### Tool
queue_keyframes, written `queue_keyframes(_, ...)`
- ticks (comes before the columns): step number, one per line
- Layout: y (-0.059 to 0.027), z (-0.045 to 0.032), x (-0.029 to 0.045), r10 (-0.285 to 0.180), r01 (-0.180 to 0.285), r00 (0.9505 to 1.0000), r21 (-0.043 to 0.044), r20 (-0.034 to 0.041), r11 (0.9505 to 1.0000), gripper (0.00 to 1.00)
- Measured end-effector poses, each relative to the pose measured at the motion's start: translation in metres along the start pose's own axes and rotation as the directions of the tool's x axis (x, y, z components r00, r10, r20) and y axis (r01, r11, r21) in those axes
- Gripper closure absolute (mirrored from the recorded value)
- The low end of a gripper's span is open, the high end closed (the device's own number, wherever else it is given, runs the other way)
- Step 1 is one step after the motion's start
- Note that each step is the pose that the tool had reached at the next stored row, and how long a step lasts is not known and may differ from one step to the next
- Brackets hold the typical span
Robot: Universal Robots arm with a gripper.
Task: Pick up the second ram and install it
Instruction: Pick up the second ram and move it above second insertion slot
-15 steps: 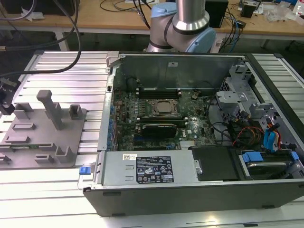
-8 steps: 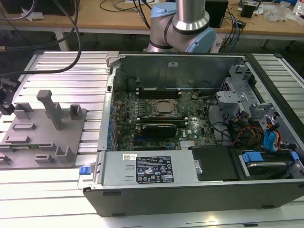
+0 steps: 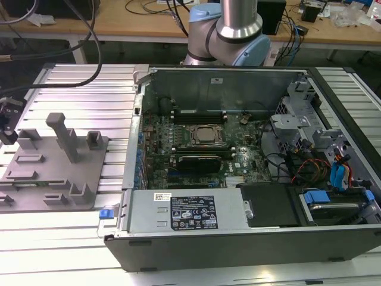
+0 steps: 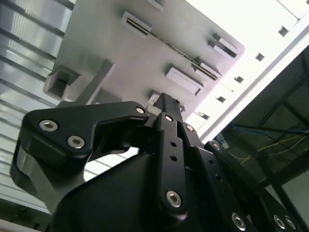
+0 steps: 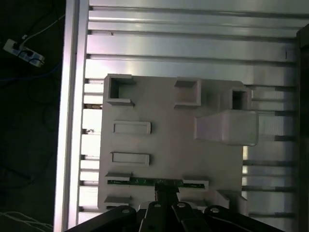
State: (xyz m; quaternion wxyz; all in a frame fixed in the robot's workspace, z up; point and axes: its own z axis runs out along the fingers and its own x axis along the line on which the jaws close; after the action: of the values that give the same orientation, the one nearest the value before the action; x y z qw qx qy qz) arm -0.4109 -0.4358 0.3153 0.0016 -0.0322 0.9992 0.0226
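at the edge of the grey fixture [image 5: 169, 135], the claw [image 5: 166, 192] hovers by the second ram [image 5: 130, 182]; grip empty.

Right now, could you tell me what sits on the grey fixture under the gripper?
The second ram stands on edge in the grey fixture; the gripper hides the fixture's edge beside it.

A slotted aluminium table [image 3: 77, 89] carries two things. A grey plastic fixture [image 3: 53, 164] with an upright post lies flat toward the exterior view's left. Just beside it, toward the exterior view's right, an open computer case [image 3: 238, 238] lies on its side, motherboard facing up.
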Motion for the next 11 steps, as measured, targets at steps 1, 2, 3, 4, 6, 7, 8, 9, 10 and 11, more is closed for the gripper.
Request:
queue_keyframes(1,0.0,0.0003,0.0,-0.019,0.019,0.9998,-0.0001,-0.0008,0.9998,0.92)
queue_keyframes(2,0.0,0.0009,0.0,-0.05,0.05,0.9987,-0.0002,-0.0025,0.9987,0.92)
queue_keyframes(3,-0.0001,0.0016,0.0,-0.084,0.084,0.9965,-0.0003,-0.0045,0.9965,0.92)
queue_keyframes(4,-0.0001,0.0022,0.0,-0.116,0.116,0.9932,-0.0006,-0.0063,0.9932,0.92)
queue_keyframes(6,-0.0001,0.0029,0.0,-0.156,0.156,0.9877,-0.001,-0.0082,0.9877,0.92)
queue_keyframes(7,-0.0001,0.0034,0.0,-0.184,0.184,0.9828,-0.0014,-0.0095,0.9828,0.92)
queue_keyframes(8,-0.0002,0.0043,0.0,-0.228,0.228,0.9736,-0.002,-0.0114,0.9737,0.92)
queue_keyframes(9,-0.0002,0.0049,0.0,-0.261,0.261,0.9652,-0.0025,-0.0129,0.9653,0.92)
queue_keyframes(10,-0.0003,0.0058,0.0,-0.306,0.306,0.9518,-0.0033,-0.0149,0.9519,0.92)
queue_keyframes(11,-0.0003,0.0063,0.0,-0.334,0.334,0.9425,-0.0039,-0.016,0.9427,0.92)
